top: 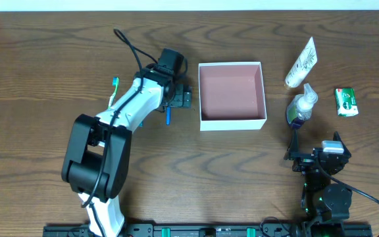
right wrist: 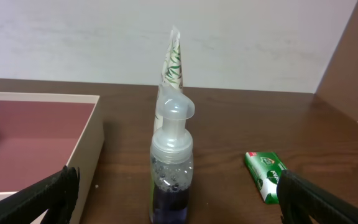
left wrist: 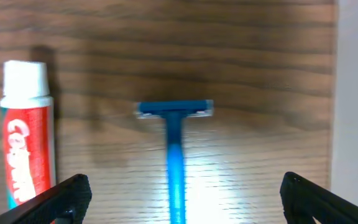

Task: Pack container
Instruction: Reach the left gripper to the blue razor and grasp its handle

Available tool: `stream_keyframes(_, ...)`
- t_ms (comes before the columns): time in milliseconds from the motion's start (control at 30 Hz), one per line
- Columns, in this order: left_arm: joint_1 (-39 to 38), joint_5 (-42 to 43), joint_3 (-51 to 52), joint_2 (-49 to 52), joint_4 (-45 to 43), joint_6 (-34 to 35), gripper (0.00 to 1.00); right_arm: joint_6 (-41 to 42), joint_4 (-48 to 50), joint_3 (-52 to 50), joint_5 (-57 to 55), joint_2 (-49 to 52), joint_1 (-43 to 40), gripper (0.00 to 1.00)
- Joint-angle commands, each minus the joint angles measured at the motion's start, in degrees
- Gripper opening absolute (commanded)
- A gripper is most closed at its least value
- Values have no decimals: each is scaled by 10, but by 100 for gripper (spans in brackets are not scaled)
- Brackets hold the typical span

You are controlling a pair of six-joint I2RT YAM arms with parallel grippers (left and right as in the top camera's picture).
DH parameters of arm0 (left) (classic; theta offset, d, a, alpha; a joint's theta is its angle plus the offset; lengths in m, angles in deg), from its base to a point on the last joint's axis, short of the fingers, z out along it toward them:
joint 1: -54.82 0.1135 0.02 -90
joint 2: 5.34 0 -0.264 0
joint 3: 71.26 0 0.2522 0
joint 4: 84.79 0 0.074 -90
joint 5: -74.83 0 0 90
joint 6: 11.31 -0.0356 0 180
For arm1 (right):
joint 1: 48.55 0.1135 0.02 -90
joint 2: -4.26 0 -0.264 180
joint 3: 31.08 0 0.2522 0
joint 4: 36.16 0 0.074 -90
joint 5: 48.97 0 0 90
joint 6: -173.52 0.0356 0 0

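The container (top: 233, 122), a square shallow box with thin white walls and a dusty pink-brown floor, sits on the wooden table (top: 38, 52) just toward 12 o'clock from the middle of the overhead view.

At the container's 9 o'clock the left end effector (top: 176, 97) hangs over the table with its jaws spread wide and nothing between them. A blue disposable razor (left wrist: 176, 109) lies on the wood below, its handle running between the two fingers in the wrist view and its head pointing away from the camera. A red toothpaste tube (left wrist: 27, 143) with a white cap lies beside the razor. Farther out at 9 o'clock, a toothbrush (top: 115, 85) with a teal head shows partly from under the left arm.

At the container's 3 o'clock stands a clear foam pump bottle (top: 301, 108) with dark liquid at the bottom. A white tube (top: 301, 62) printed with green leaves stands at 2 o'clock, just beyond the bottle. A small green packet (top: 346, 102) lies farther out at 3 o'clock, apart from both.

The right end effector (top: 314, 158) sits at the container's 4 o'clock, jaws wide and gripping nothing, facing the bottle.
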Motion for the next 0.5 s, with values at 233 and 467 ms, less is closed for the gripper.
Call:
stream_keyframes(233,-3,-12,-9,21,5,31,98,-6,-2,-1,0,-4,9,99)
stream_keyframes(467,-3,-12,-9,60,5,39,98,-6,-2,-1,0,-4,9,99)
